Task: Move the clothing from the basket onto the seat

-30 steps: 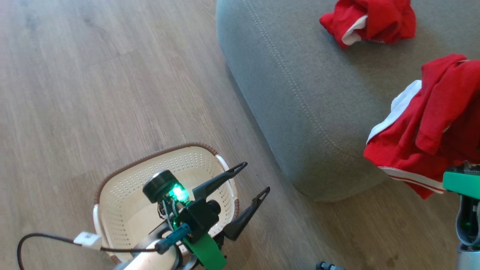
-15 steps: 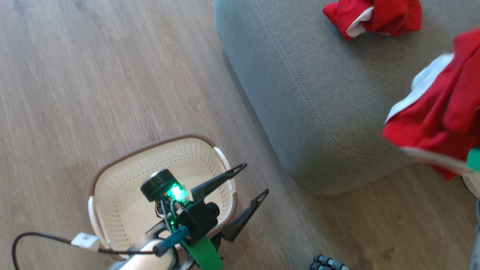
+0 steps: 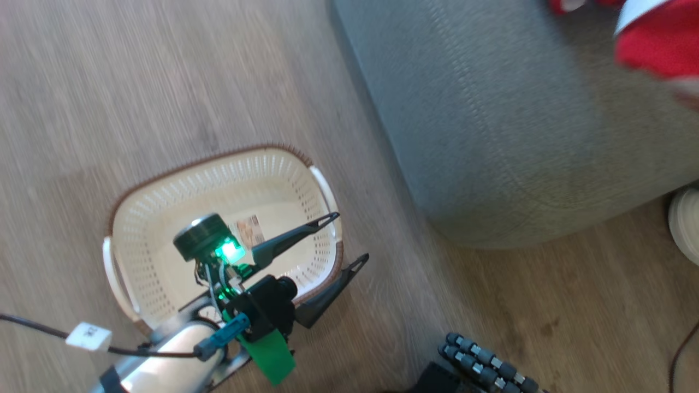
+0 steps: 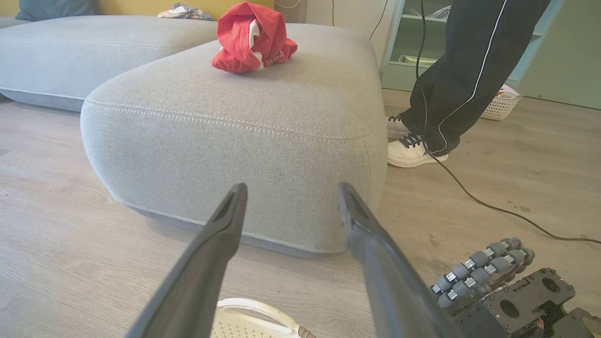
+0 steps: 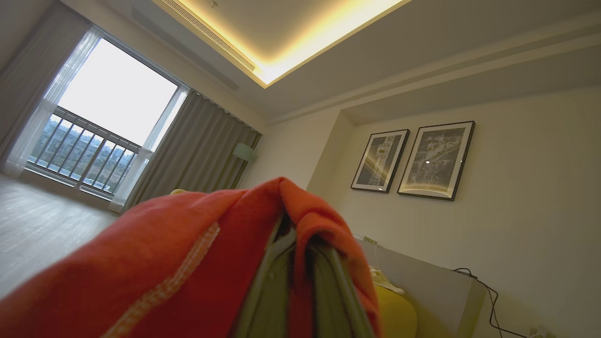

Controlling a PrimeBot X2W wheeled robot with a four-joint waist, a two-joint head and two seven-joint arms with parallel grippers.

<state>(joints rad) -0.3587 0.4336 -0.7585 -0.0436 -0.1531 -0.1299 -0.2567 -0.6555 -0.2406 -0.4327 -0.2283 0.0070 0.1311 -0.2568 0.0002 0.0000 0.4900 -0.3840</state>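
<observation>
Now, at the left: basket (image 3: 164, 215) on the floor, with no red cloth inside, and left gripper (image 3: 348, 237) hovering over it, fingers spread wide, carrying nothing. In the middle: seat (image 3: 491, 136), with one red garment (image 4: 251, 40) already lying on top. At the far right: right gripper (image 5: 303, 244) pinched tight on the second garment (image 3: 661, 49), held up over the seat. Risk of releasing too near the rounded edge and losing the cloth to the floor.
</observation>
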